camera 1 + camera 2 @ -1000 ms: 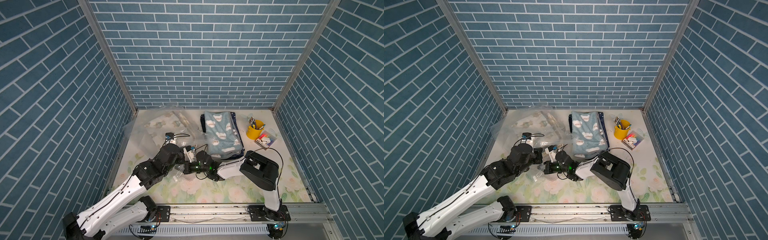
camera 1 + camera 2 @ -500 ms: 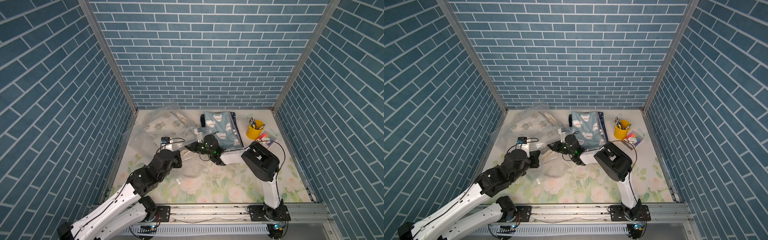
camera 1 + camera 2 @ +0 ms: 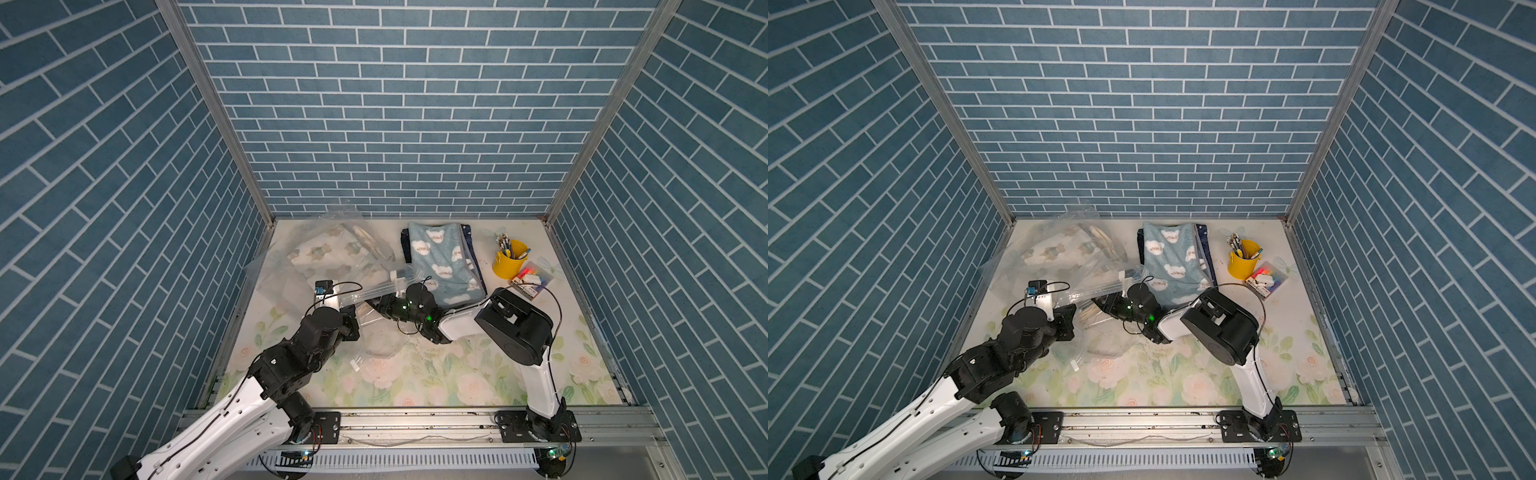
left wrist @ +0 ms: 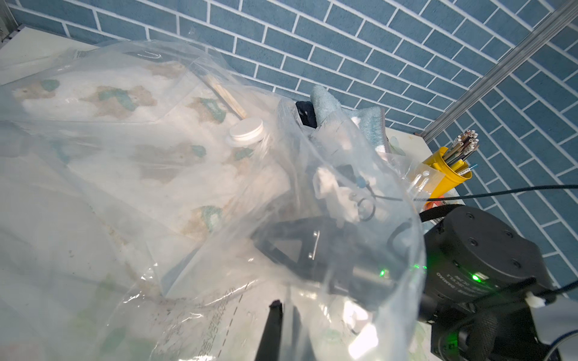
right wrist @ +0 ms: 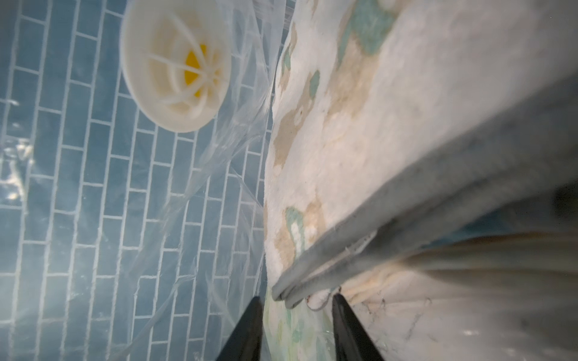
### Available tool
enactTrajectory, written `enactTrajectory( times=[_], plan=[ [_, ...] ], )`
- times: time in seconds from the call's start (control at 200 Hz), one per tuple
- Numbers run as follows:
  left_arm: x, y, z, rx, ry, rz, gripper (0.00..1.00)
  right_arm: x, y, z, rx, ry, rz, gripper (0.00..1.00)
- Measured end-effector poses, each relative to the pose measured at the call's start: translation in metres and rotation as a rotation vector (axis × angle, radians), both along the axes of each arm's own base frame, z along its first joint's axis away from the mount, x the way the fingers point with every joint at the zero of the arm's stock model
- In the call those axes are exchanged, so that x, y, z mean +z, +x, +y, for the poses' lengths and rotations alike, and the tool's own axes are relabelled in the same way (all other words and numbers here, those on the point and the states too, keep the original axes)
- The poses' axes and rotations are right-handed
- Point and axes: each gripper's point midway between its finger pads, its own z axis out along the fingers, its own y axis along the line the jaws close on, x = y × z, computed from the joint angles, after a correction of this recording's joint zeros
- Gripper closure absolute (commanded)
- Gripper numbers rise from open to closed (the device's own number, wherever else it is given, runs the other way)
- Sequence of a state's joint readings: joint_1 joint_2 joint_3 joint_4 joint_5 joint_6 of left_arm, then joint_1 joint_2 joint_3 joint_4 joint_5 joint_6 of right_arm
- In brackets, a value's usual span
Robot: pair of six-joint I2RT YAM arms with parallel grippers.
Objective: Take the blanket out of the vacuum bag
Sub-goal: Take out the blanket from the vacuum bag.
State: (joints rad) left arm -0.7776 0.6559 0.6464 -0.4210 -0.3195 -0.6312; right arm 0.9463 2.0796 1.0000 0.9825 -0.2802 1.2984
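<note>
The vacuum bag (image 3: pixel 291 270) (image 3: pixel 1017 266), clear and crinkly, lies at the back left with its white valve cap (image 4: pixel 246 132) (image 5: pixel 176 65) on top. Inside it is the folded cream blanket (image 3: pixel 328 253) (image 4: pixel 109 103) (image 5: pixel 391 109), printed with bears. My left gripper (image 3: pixel 353 322) (image 4: pixel 284 308) is shut on the plastic at the bag's mouth and holds it up. My right gripper (image 3: pixel 376 309) (image 5: pixel 297 298) reaches into the mouth. It is open, its two fingertips either side of the blanket's grey-edged corner, just short of it.
A folded blue cloud-print blanket (image 3: pixel 440 266) lies on a dark cloth at the back middle, beside the right arm. A yellow cup of pens (image 3: pixel 509 264) and a small packet (image 3: pixel 532 284) stand at the back right. Brick walls close three sides.
My right gripper has opened and gone from the front of the bag into its mouth, up to the blanket's corner. My left gripper stays shut on the plastic and has drawn slightly left.
</note>
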Motion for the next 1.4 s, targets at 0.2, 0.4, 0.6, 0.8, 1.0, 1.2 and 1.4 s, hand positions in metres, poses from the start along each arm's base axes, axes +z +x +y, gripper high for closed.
enactTrajectory(
  times=[0.2, 0.4, 0.6, 0.8, 1.0, 1.2, 1.4],
  plan=[
    [-0.001, 0.0, 0.0, 0.001, 0.004, 0.003, 0.99, -0.002, 0.003, 0.005, -0.002, 0.011, 0.017, 0.52],
    [-0.001, 0.0, 0.0, 0.001, 0.004, 0.003, 0.99, -0.011, 0.004, 0.007, -0.002, 0.009, 0.036, 0.51],
    [-0.002, 0.001, -0.001, 0.001, 0.002, 0.002, 0.98, -0.019, 0.013, 0.02, -0.001, 0.023, 0.055, 0.51],
    [-0.003, 0.001, -0.001, 0.002, 0.004, 0.003, 0.98, -0.026, 0.015, 0.026, 0.002, 0.022, 0.067, 0.74],
    [-0.002, 0.002, 0.0, 0.008, 0.005, -0.001, 0.98, -0.018, 0.01, 0.024, 0.014, 0.038, 0.065, 0.89],
    [-0.002, 0.003, 0.001, 0.015, 0.006, -0.005, 0.98, 0.002, 0.011, 0.031, 0.04, 0.072, 0.04, 0.99],
    [0.0, 0.003, 0.004, 0.026, 0.008, -0.013, 0.98, 0.037, 0.019, 0.049, 0.072, 0.115, -0.015, 1.0]
  ],
)
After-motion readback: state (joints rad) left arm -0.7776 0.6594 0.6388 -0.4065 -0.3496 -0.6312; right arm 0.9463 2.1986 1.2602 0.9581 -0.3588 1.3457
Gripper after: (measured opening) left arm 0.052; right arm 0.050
